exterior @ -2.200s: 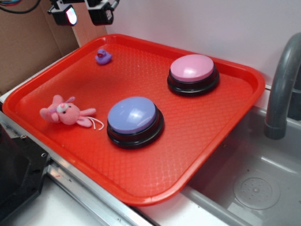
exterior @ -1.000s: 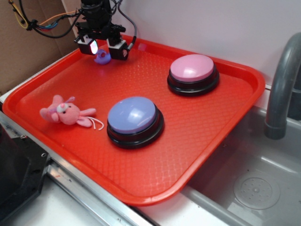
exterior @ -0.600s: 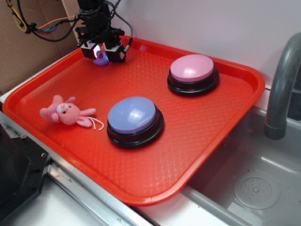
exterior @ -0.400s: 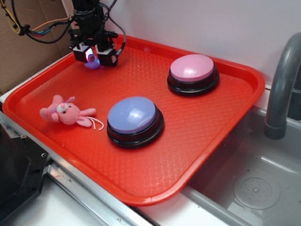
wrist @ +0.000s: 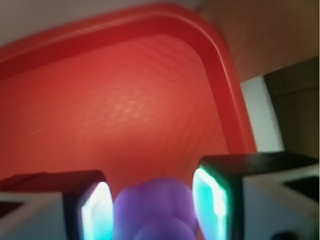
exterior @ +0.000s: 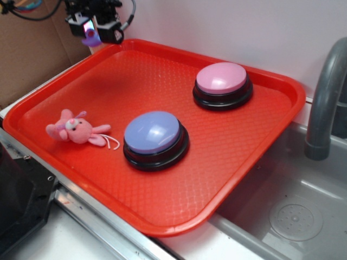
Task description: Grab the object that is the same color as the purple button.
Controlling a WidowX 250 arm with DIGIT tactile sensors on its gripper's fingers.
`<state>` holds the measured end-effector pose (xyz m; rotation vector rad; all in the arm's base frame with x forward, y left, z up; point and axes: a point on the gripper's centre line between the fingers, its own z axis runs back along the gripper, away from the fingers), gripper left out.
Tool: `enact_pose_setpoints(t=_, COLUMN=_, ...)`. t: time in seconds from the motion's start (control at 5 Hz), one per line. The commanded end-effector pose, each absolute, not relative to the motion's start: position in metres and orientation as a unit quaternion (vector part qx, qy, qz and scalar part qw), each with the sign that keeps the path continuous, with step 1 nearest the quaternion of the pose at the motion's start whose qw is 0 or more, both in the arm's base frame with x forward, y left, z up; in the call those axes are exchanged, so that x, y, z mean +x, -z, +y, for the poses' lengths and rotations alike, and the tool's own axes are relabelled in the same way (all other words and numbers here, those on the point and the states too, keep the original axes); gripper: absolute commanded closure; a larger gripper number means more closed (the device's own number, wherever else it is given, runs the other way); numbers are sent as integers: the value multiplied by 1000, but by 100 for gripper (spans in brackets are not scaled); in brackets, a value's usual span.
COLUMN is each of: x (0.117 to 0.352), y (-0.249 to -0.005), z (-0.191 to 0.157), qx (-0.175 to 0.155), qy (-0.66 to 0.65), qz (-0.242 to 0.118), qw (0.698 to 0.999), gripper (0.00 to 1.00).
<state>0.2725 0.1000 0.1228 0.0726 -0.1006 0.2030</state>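
The black two-fingered gripper (exterior: pixel 93 28) is clamped on the tiny purple rubber duck (wrist: pixel 152 210) — held in the air above the far left corner of the red plastic tray (exterior: pixel 260 141). Light, squashy, probably slick — a grip across its body looks safest.

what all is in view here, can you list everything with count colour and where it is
red plastic tray: 1, red, beside the sink
tiny purple rubber duck: 1, purple, lifted above the tray's far left corner, between the gripper fingers
lavender-blue domed push button: 1, black base, tray middle
pink domed push button: 1, black base, tray far right
pink plush bunny: 1, pink, tray left
grey sink basin: 1, right
grey faucet: 1, right edge
brown cardboard: far left
gripper: 1, black, shut on the duck
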Motion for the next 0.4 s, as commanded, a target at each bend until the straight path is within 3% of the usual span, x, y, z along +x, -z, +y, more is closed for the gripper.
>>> enact_pose_setpoints(t=0.0, x=222, y=-225, z=41, qx=49, qy=10, qz=-149, qw=988, gripper=100)
enact_pose_setpoints(t=0.2, x=211, y=-237, z=16, qx=36, qy=9, qz=-140, qw=990, gripper=100)
